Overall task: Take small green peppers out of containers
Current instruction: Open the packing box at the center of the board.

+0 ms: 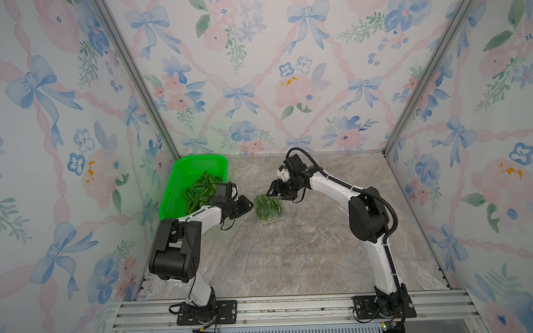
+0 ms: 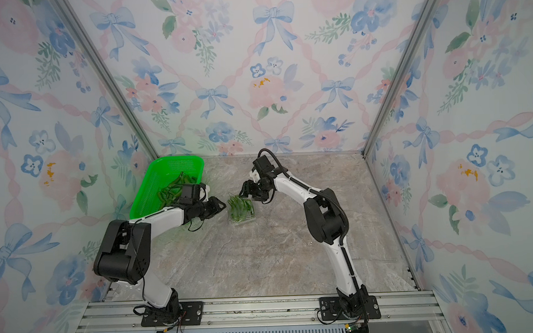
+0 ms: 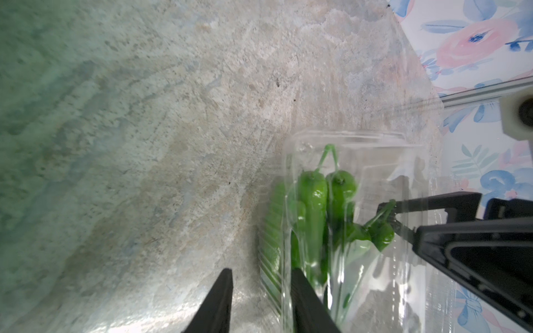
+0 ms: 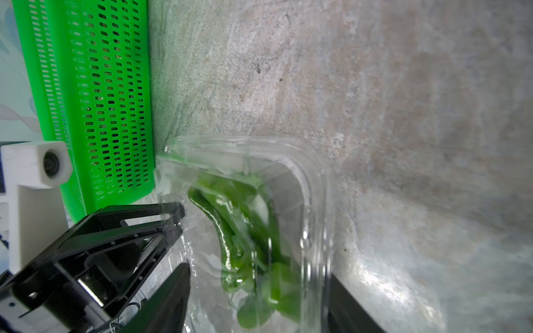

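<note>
A clear clamshell container (image 1: 271, 218) lies just beside the basket (image 1: 198, 159), packed with glossy green peppers (image 1: 264, 204). More peppers lie piled in the basket.

both top views: high, from front, facing down and back, far, near-same whole grey marbled stone tabletop (image 1: 293, 257) (image 2: 262, 259) | left wrist: close, low, onto clear plastic clamshell container (image 3: 403, 161) | right wrist: close, same container (image 4: 288, 161), opposite side

Green perforated basket (image 1: 198, 160) in far-left corner of my marble-look tabletop (image 1: 292, 248), prob. tipped vs the wall. Floral bow wallpaper (image 1: 255, 67) all round; alu rail (image 1: 294, 306) up front.
</note>
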Controlling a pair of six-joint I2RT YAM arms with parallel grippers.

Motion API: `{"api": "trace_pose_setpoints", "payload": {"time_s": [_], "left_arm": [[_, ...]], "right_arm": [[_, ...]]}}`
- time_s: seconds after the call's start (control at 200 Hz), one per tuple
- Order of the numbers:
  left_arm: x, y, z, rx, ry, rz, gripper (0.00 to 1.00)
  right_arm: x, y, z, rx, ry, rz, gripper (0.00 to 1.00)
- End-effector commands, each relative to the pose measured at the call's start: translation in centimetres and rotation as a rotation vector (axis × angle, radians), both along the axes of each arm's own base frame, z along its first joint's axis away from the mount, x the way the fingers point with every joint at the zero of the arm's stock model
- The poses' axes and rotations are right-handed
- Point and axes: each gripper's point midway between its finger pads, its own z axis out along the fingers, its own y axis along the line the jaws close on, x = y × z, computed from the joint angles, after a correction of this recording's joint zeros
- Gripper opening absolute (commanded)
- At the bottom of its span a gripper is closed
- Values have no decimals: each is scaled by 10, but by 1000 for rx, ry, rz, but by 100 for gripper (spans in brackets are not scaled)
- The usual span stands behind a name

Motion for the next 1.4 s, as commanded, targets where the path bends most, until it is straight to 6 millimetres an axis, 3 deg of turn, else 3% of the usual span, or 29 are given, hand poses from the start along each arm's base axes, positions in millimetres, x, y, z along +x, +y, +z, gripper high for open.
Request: {"api": "trace_pose_setpoints", "payload": {"time_s": [0.0,0.39,0.525,0.65,0.76,0.835,0.93,1.08,1.16,1.395], "left_arm": [[5,-11,8,-17,-19,-26,37],[14,-21,-2,5,-9,-44,35],[18,-18,-3,29,-16,-26,27],[18,-19,-6,30,-7,-25,12],[15,-14,-7,42,3,-5,4],[12,-8,-6,53,5,17,0],[10,-2,-4,62,4,44,0],[7,5,2,61,5,89,0],[5,9,6,63,2,133,0],[-7,19,10,54,13,233,0]], "right_arm": [[-15,17,-6,36,51,61,67],[-17,22,-10,79,87,76,67],[-16,22,-11,99,100,77,67],[-15,19,-8,106,95,78,67],[-7,4,-4,96,73,45,68],[1,-17,1,50,37,8,68],[7,-44,12,-15,-29,-27,69],[12,-69,32,-71,-150,-83,70],[8,-69,43,-94,-224,-68,69],[-31,-47,66,-217,-412,108,68]]}}
